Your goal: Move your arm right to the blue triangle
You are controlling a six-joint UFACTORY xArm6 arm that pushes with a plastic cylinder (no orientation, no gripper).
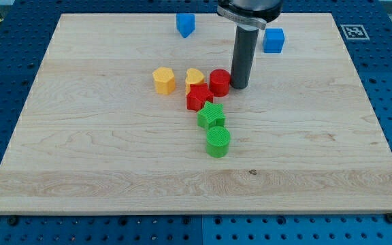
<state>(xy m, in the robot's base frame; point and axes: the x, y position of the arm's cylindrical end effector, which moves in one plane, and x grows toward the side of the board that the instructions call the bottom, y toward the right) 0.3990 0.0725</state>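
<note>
The blue triangle point(185, 24) lies near the view's top edge of the wooden board, left of the arm. My tip point(240, 85) rests on the board just right of the red cylinder point(219, 82), almost touching it, well below and right of the blue triangle. A blue cube point(273, 40) sits to the upper right of the rod.
A yellow hexagon point(163, 79), a yellow heart point(194, 76), a red star point(199, 97), a green star point(211, 116) and a green cylinder point(218, 142) cluster left of and below my tip. The wooden board point(80, 156) lies on a blue pegboard table.
</note>
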